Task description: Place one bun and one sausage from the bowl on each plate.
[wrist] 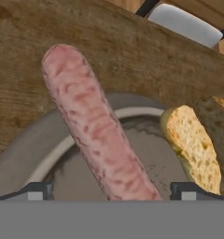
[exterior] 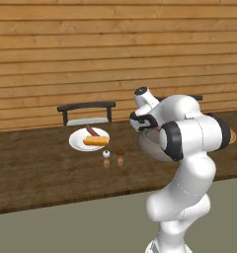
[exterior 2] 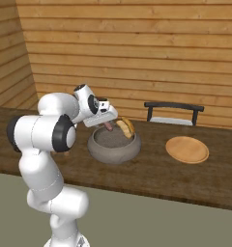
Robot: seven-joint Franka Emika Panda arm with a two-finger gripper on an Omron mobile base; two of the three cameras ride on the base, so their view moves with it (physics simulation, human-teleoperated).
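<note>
My gripper is shut on a pink sausage, holding it just above the grey bowl. The sausage points out over the bowl's rim, and my dark fingertips flank its near end. One golden bun leans against the bowl's far inner wall, to the right of the sausage in the hand view. The white plate on the left carries a bun and a sausage. The tan wooden plate lies bare to the right of the bowl.
Two small shakers, one white and one brown, stand on the dark wooden table between the white plate and the bowl. A dark chair sits behind the white plate, and another chair behind the wooden plate. A plank wall rises at the back.
</note>
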